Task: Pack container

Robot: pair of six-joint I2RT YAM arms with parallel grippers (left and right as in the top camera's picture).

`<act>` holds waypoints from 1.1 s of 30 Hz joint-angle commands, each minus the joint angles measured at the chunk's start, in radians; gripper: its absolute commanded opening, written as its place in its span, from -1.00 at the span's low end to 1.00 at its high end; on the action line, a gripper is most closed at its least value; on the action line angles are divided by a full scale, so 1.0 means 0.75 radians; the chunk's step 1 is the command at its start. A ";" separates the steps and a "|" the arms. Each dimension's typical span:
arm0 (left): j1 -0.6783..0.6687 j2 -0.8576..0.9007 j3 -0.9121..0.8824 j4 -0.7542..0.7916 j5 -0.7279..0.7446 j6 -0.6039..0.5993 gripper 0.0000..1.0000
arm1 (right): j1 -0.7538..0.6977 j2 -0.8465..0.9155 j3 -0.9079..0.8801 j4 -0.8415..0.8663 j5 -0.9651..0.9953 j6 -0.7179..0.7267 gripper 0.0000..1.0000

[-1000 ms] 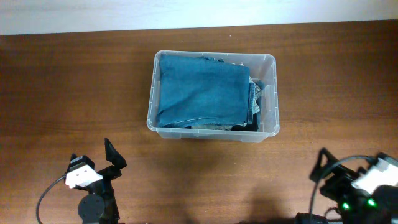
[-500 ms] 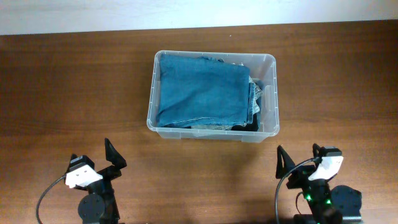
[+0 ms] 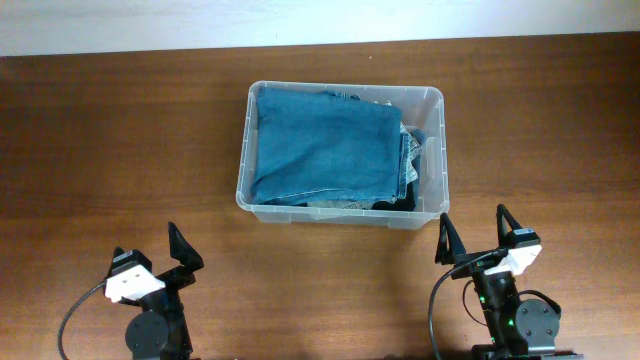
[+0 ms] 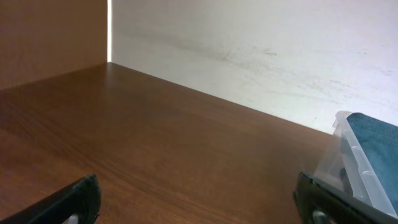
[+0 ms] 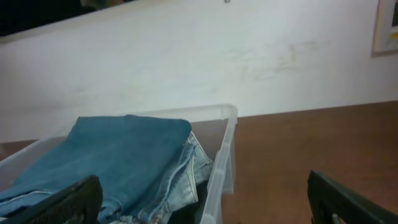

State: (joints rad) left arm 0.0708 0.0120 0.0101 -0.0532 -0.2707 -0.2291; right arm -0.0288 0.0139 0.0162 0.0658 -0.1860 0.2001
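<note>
The container [image 3: 438,120] is a clear plastic bin at the table's middle back. Folded blue jeans [image 3: 325,145] fill it, with more denim and a dark garment at its right side. My left gripper [image 3: 148,245] stands open near the front left, empty, well apart from the bin. My right gripper [image 3: 472,222] is open and empty just in front of the bin's right front corner. In the right wrist view the container's rim [image 5: 224,155] and the jeans [image 5: 124,149] lie ahead of the open gripper [image 5: 205,205]. The left wrist view catches the container [image 4: 357,168] at its right edge, beyond the open gripper [image 4: 199,205].
Brown wooden table [image 3: 120,140] all round the bin. A white wall [image 5: 186,56] runs along the table's far edge. A cable [image 3: 75,315] loops beside the left arm's base.
My right arm has swung left from the front right corner and now faces the bin's right front corner. The left arm and the bin have not moved.
</note>
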 commanded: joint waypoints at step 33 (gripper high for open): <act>0.007 -0.008 -0.002 -0.007 -0.014 -0.003 0.99 | 0.117 -0.014 -0.014 -0.174 0.052 -0.017 0.97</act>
State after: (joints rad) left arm 0.0708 0.0120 0.0101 -0.0532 -0.2703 -0.2291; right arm 0.0479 0.0135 0.0101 -0.0574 -0.1593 0.1978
